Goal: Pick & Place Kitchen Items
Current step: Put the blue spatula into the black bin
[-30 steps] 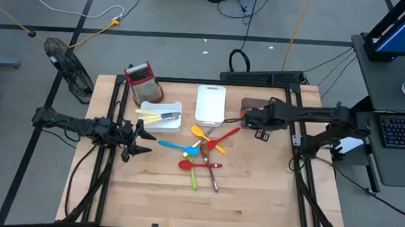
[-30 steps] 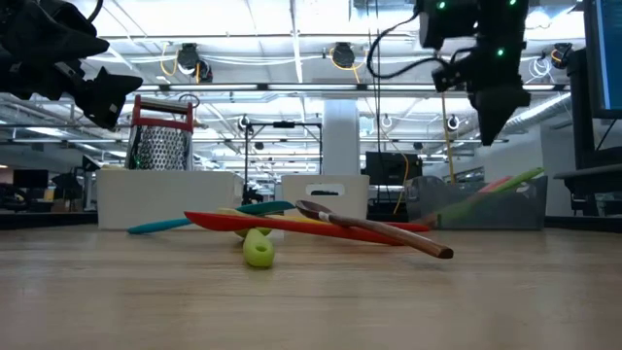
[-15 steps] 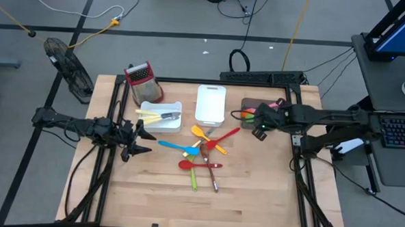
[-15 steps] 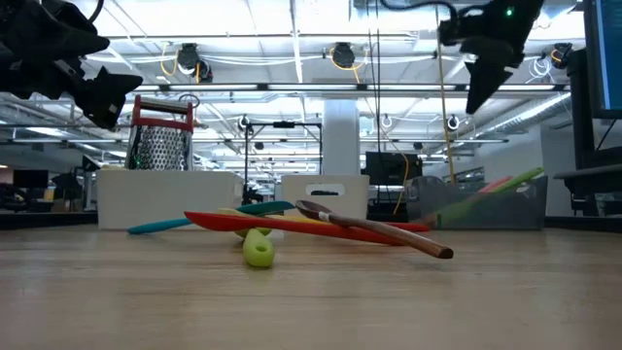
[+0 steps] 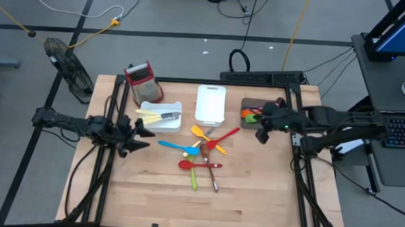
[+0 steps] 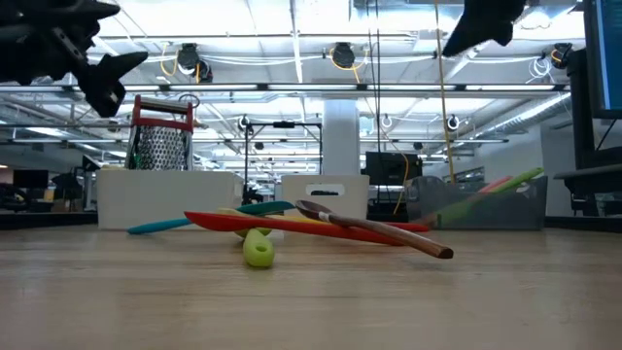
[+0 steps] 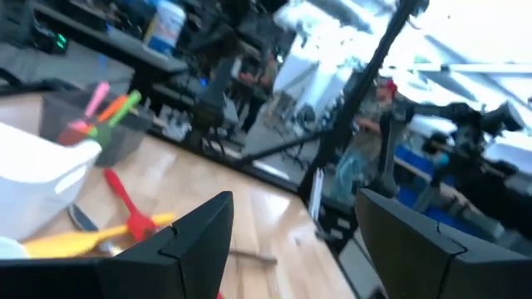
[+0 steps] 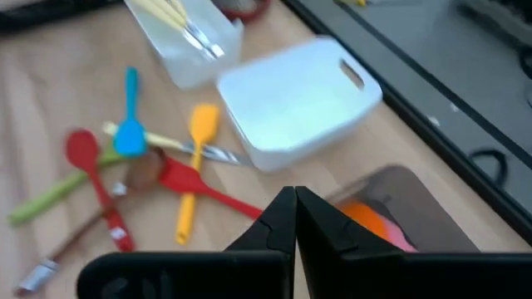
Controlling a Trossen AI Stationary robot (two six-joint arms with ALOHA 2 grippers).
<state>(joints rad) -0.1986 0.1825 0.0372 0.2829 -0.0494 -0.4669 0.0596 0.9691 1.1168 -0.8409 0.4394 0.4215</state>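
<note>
Brown tray's utensils blurred, perhaps three

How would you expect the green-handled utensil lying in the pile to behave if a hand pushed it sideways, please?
The green-handled utensil looks slim and light, so it would probably slide easily on the smooth wooden table. In the low view its rounded end suggests it might roll a little. The brown-handled utensil lies close beside it, so a push could well disturb that too.
</note>
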